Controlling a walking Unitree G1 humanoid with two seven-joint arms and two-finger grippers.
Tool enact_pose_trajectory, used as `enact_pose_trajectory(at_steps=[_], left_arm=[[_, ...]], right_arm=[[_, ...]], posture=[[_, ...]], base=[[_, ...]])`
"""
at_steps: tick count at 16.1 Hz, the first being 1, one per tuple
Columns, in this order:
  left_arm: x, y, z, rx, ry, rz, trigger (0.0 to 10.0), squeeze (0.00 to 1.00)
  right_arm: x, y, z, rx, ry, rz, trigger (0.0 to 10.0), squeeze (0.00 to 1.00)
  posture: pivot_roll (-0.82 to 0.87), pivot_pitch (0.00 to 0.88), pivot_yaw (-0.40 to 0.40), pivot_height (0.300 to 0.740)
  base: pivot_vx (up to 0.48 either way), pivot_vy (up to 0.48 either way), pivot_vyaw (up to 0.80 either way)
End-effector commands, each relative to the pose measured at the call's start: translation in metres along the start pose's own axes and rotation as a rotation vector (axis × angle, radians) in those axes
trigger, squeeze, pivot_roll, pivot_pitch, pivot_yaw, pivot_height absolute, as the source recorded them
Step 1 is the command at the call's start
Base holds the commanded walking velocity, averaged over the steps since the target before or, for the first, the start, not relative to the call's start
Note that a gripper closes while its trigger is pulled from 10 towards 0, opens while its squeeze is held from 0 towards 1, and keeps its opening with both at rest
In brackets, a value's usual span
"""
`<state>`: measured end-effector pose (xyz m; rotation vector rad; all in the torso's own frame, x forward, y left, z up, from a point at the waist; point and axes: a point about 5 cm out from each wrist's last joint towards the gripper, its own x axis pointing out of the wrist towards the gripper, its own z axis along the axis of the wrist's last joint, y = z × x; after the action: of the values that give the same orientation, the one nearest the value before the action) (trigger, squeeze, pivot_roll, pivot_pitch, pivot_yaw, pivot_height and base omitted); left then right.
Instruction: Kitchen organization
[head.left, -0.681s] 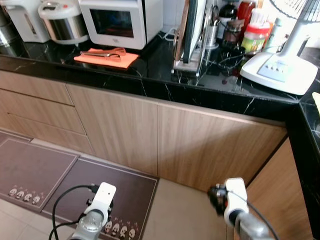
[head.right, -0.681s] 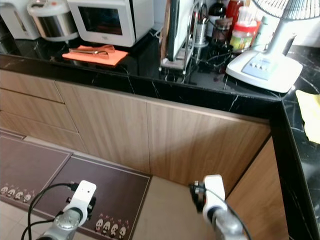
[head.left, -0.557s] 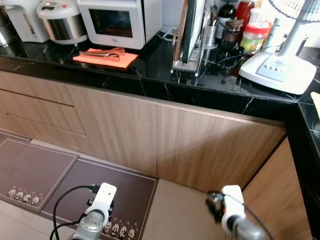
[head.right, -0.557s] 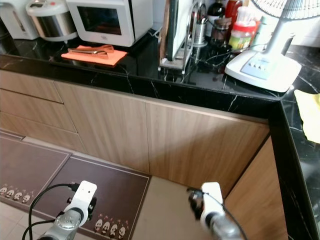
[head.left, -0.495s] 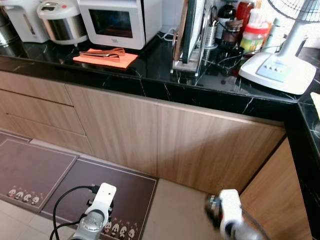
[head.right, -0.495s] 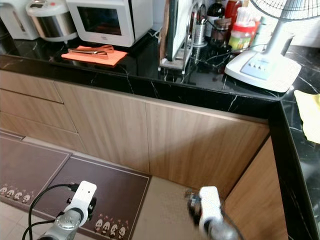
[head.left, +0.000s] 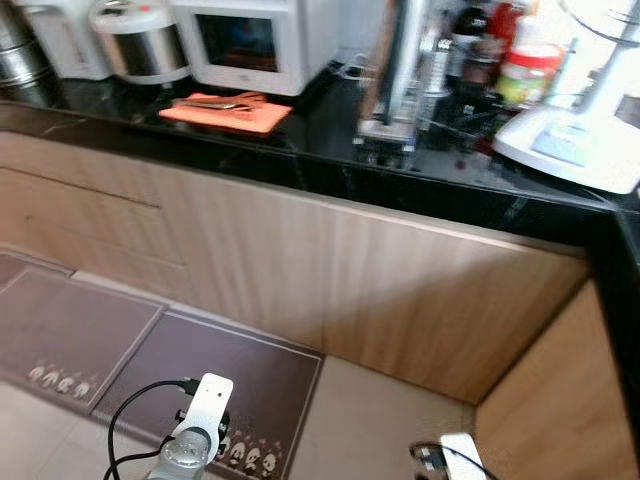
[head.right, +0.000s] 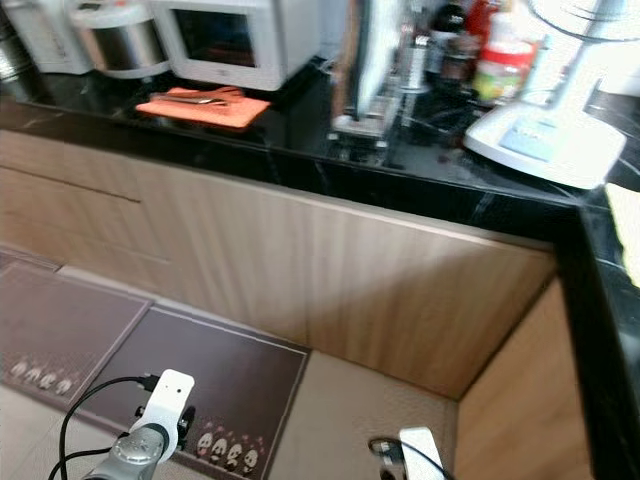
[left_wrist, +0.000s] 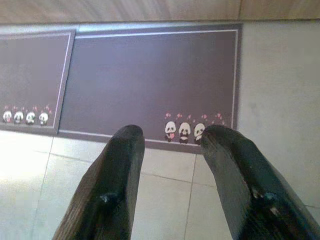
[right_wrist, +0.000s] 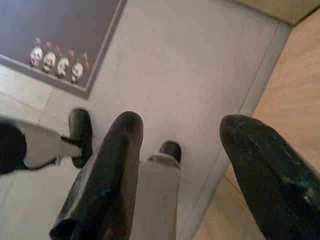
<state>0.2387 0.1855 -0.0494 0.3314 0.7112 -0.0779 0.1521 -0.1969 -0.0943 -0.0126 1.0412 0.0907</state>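
Dropped lower since the earlier frame: right gripper (right_wrist: 177, 165), fingers spread and empty, over bare floor. Left gripper (left_wrist: 170, 165) likewise parted above the panda mat (left_wrist: 150, 80). Orange cloth (head.left: 226, 112) lying on black counter (head.left: 330, 165) before microwave (head.left: 262, 42). No legible writing.

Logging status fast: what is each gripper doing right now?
Left gripper: open, holding nothing, hanging over the mat.
Right gripper: open, holding nothing, hanging over the floor.

Both arms hang low, left gripper (left_wrist: 172, 145) and right gripper (right_wrist: 180, 135) each with fingers spread, empty.
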Motion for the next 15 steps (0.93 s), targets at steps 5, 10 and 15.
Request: enact_pose_trajectory(at_steps=[5,10,15], left_arm=[[-0.0021,0.0047,-0.0095,0.001,0.040,0.007,10.0,0.00],[-0.0019,0.0075,-0.0085,0.009,0.034,0.012,10.0,0.00],[-0.0015,0.0079,-0.0072,0.014,0.032,0.009,10.0,0.00]], right_arm=[[0.0017,0.0051,0.0029,-0.029,-0.014,0.008,10.0,0.00],[0.0031,0.0096,0.0048,-0.034,-0.016,0.012,10.0,0.00],[0.0025,0.0065,0.0044,0.017,-0.024,-0.005,10.0,0.00]], posture=[[-0.11,0.000,0.020,0.740],[-0.10,0.000,0.025,0.740],[-0.10,0.000,0.031,0.740]], base=[[0.000,0.458,0.00],[0.000,0.426,0.00],[0.000,0.407,0.00]])
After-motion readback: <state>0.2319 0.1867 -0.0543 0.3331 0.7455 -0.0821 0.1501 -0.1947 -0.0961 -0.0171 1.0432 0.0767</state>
